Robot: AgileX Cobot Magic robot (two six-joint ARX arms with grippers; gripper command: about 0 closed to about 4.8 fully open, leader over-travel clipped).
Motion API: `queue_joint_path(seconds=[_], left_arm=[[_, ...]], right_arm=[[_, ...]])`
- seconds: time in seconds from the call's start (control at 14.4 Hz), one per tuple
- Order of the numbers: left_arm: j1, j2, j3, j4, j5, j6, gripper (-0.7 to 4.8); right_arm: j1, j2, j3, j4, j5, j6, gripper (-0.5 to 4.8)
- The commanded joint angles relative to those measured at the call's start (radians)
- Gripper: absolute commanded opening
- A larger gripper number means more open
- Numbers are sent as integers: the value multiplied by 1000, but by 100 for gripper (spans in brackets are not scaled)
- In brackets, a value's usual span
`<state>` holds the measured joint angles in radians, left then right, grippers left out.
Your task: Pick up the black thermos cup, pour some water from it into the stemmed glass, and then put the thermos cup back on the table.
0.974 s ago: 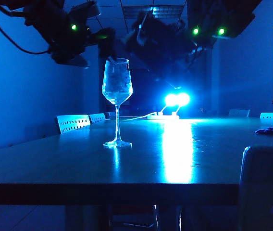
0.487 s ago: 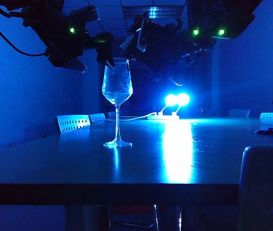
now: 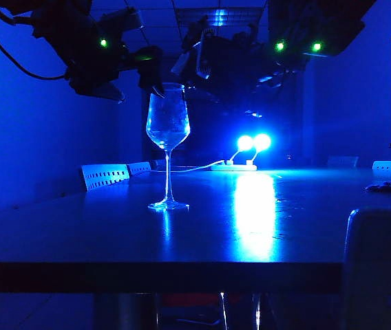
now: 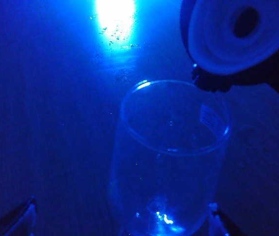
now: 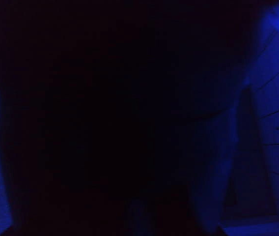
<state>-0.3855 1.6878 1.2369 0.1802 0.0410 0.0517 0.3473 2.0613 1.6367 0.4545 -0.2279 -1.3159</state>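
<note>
Since the earlier frame, the dark mass of the right gripper (image 3: 213, 58) and the black thermos cup (image 4: 237, 39) has rolled beside the glass rim. The stemmed glass (image 3: 168, 124) stands upright on the table (image 3: 264, 234). The thermos mouth hangs just above and beside the rim in the left wrist view. The right gripper appears clamped on the thermos, though darkness obscures the grip. The left gripper (image 4: 120, 223) is spread wide either side of the bowl. Risk: the thermos clips the rim and topples the glass, or the stream misses.
</note>
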Motion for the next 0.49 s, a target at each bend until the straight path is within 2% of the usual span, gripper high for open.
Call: queue_joint_path(seconds=[0.07,0.49], left_arm=[[-1,0,8,28,3,0,479],[-2,0,8,16,6,0,479]], right_arm=[[3,-20,15,108,1,-78,124],[3,-20,15,159,0,-156,125]])
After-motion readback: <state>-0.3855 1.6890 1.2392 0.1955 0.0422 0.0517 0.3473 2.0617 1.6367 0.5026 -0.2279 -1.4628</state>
